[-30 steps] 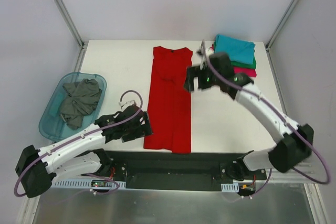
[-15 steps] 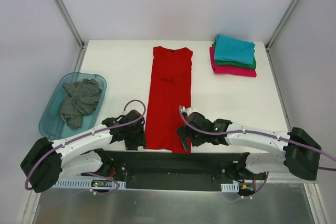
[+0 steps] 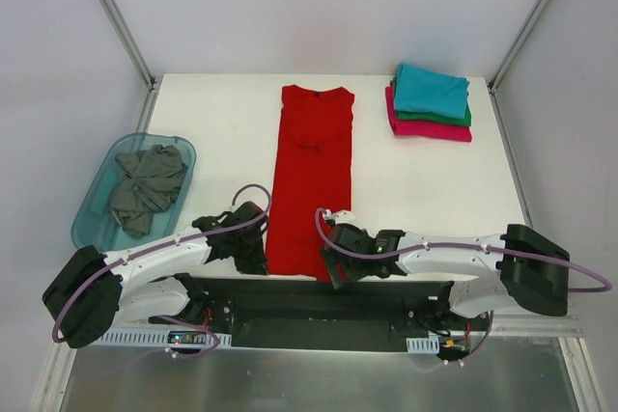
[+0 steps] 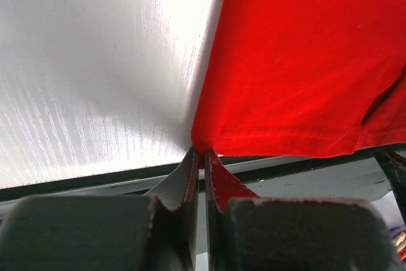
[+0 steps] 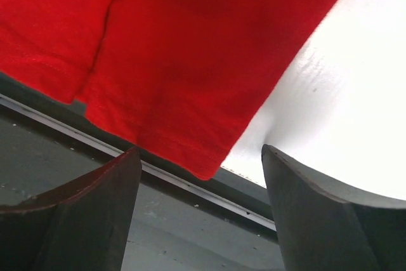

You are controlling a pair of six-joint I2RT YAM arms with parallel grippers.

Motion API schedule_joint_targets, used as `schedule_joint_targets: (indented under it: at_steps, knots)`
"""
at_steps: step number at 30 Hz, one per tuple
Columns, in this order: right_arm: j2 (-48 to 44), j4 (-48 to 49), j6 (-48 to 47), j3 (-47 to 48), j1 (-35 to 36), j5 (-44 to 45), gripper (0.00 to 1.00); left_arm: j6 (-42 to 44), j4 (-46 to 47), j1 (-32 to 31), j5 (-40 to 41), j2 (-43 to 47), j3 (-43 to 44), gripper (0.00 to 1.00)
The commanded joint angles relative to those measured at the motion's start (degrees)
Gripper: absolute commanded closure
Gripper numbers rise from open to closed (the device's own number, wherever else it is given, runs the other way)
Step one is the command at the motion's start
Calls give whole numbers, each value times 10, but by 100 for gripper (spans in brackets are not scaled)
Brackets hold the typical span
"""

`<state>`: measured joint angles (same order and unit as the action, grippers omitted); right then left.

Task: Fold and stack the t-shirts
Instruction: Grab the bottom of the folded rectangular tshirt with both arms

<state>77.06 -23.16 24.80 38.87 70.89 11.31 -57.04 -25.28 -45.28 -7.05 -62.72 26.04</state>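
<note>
Pale walls around a white worktop (image 3: 212, 113): a bright red cloth t-shirt (image 3: 311, 180) lies flat, both claws at its near hem.
The red shirt runs lengthwise, collar far, sleeves tucked in to make a narrow strip. At its near-left corner the left claw (image 4: 202, 157) is pressed together, pinching the hem. At its near-right corner the right claw (image 5: 200, 152) stands spread, straddling the cloth ungripped, probably so both corners lift evenly towards the collar. Far right of the red shirt sits the folded stack of teal, green and pink shirts (image 3: 432, 101). To its left a translucent blue plastic tub (image 3: 97, 202) holds a crumpled dark grey shirt (image 3: 147, 185).

Five t-shirts (image 3: 311, 180) (three stacked), one tub (image 3: 89, 209), two arms (image 3: 159, 256).
</note>
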Motion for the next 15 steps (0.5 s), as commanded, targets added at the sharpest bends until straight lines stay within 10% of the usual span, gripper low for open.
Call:
schedule_joint_targets:
  at_steps: [1, 15]
  knots:
    - [5, 36, 40, -5, 9, 5, 25, -2, -12, 4, 13, -6, -15, 100]
    - [8, -2, 91, -5, 11, 32, 87, -3, -14, 3, 13, 23, -11, 100]
